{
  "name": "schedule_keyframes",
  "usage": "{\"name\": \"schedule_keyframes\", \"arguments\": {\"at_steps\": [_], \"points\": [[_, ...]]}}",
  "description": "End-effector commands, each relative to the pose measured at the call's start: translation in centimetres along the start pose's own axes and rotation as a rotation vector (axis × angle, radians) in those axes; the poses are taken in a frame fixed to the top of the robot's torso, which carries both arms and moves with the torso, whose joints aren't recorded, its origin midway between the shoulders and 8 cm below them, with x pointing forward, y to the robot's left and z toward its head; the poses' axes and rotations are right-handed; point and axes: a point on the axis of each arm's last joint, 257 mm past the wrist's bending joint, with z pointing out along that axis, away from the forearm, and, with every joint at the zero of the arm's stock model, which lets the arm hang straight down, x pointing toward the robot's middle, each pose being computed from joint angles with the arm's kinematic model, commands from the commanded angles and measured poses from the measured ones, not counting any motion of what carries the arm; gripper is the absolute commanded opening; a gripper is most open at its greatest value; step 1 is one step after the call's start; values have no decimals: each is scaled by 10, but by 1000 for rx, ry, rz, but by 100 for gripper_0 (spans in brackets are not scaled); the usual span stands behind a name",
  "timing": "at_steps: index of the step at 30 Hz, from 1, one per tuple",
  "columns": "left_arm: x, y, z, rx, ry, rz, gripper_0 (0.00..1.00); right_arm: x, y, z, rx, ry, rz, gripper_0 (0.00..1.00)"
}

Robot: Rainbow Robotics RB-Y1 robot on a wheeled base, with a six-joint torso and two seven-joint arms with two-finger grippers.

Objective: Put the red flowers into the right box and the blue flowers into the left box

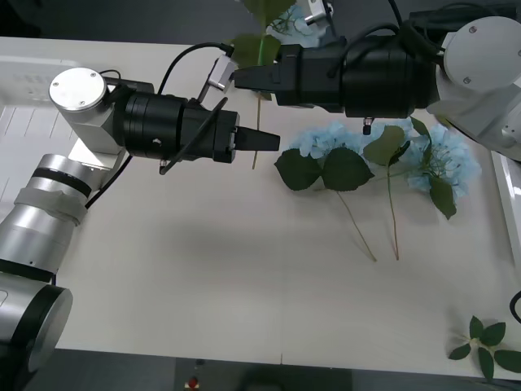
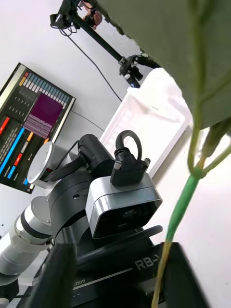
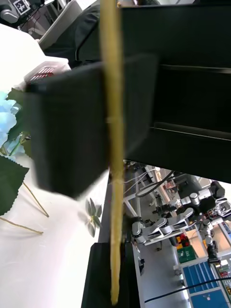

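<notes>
A blue flower hangs upright above the table, its thin stem point(image 1: 255, 159) below a large green leaf point(image 1: 262, 12). My left gripper point(image 1: 269, 140) reaches in from the left and is shut on the lower stem point(image 3: 109, 96). My right gripper point(image 1: 238, 77) comes from the right, higher on the same stem point(image 2: 180, 211), with its fingers apart around it. Two more blue flowers point(image 1: 326, 142) point(image 1: 444, 159) lie on the table right of the grippers. The left box point(image 1: 24, 106) is far left. The right box point(image 1: 509, 195) shows as a rim at the right edge. Some red shows through the right box's slotted side.
A bloomless green leaf sprig point(image 1: 488, 342) lies at the front right corner of the table. The two long stems point(image 1: 395, 228) of the lying flowers point toward the table's front. The left arm's wrist camera point(image 2: 124, 209) sits close in front of the right gripper.
</notes>
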Motion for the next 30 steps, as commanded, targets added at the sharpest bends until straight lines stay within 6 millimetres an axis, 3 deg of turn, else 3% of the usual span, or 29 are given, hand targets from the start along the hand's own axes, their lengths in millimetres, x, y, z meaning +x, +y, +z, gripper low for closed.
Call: {"name": "schedule_keyframes", "arguments": {"at_steps": [1,9,11,12,15,24,30], "points": [[-15,-11,3,11,-4,86,0,-14,21,4,-26,-2,-32,100],[-15,-11,2,8,-3,92,0,-14,21,4,-26,-2,-32,100],[-15,-9,-1,2,-2,95,0,-14,21,4,-26,-2,-32,100],[-15,-9,-3,0,-1,97,0,-3,16,5,-22,17,-15,100],[-21,-10,-13,-5,-16,105,0,-4,14,3,-14,10,-16,100],[-45,-19,-58,-10,-78,136,0,-14,4,-34,21,55,-21,100],[-64,-21,-97,-55,-131,164,0,-44,-6,-90,12,77,77,100]]}}
